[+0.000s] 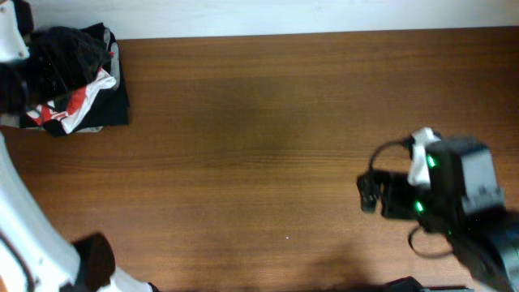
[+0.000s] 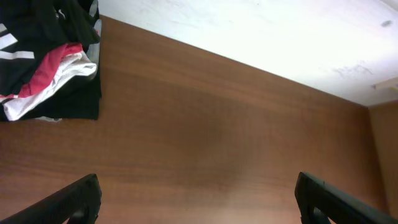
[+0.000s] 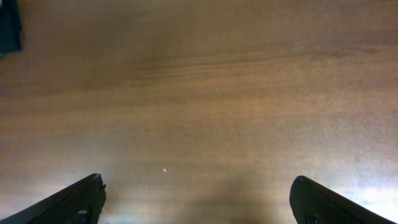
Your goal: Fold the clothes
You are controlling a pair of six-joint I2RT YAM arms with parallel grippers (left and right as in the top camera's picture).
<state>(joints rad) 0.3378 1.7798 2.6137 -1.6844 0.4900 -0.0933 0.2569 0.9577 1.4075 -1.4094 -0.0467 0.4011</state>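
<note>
The left gripper point(image 2: 198, 186) has its jaws wide apart with nothing between them, only bare table point(image 2: 236, 124) below. The right gripper point(image 3: 196, 183) is the same: spread wide, empty, over bare wood near the right side of the table, well apart from any cloth.

Outward from the left gripper, at the table's far left corner, lies a stack point(image 1: 77, 81). The black shirt point(image 2: 15, 74) lies folded on top of it, and the red shirt point(image 2: 43, 71) (red with white showing) is seen among the folds, touching it.

As I judge it, the folding is done. Nothing is spread flat, edges are turned over, and neither gripper touches fabric. Only drawing the arms back is left to do.

Much is hard to make out. The stack is cut off by the frame edge in the left wrist view, and in the overhead view part of the left arm covers its left side. The white marks on the black cloth cannot be read as letters. I cannot tell where one garment ends and the other starts, nor find the collar or sleeves. A dark sliver point(image 3: 9, 28) at the right wrist view's upper left corner is too cropped to name.
</note>
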